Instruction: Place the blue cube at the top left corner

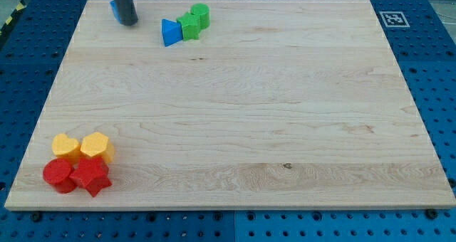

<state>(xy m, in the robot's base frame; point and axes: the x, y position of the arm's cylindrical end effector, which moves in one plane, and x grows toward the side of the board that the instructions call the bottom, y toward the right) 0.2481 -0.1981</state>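
We see 1 dark rod coming down at the view's top left, and my tip [128, 21] rests on the board [235, 107] near its top left corner. There is no pincer on this arm, so nothing opens, shuts or holds — the rod only touches. The blue cube [114, 10] sits just behind the rod on its left side, mostly hidden, with only a sliver of blue showing; the tip looks to be touching it or just beside it.

To the right of the tip, apart from it, lie 3 blocks in a tight row: a blue triangle [169, 33], a green block [189, 25] and a green cylinder [201, 15].

At the bottom left corner 4 blocks cluster together — a yellow heart [66, 147], a yellow block [95, 146], a red cylinder [58, 175] and a red star [91, 176].

A black-and-white marker [392, 18] sits at the top right corner.
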